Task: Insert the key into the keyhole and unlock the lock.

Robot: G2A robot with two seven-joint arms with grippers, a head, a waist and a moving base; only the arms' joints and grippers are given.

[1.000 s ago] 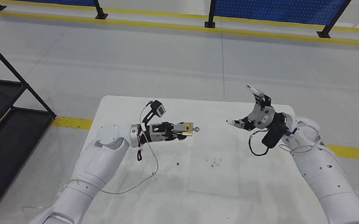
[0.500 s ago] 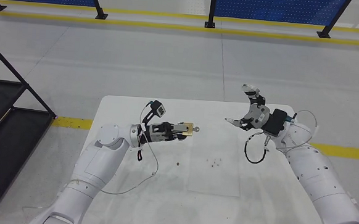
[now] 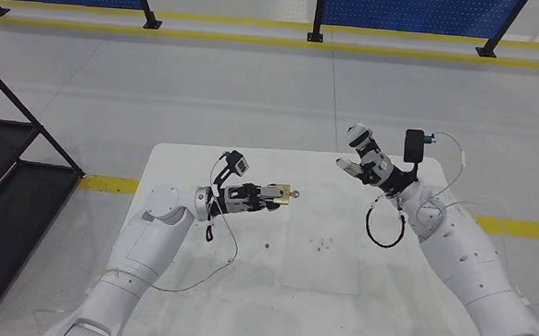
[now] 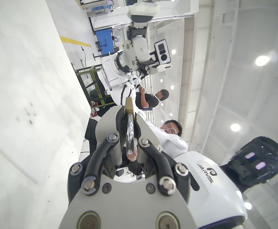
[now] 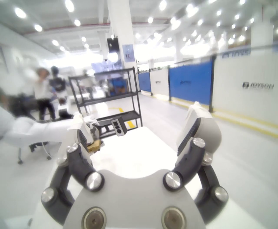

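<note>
While the lock [image 3: 285, 194] is pinched in the left pincer [image 3: 274, 195], the spread, empty right pincer [image 3: 350, 149] has been swung toward it.

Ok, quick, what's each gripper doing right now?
Left gripper: shut on the brass padlock with a silver shackle.
Right gripper: open, holding nothing.

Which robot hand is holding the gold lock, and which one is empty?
The left gripper has it: it is shut on the lock, gripping the silver loop with the gold body sticking out. The right gripper is wide open and holds nothing.
</note>
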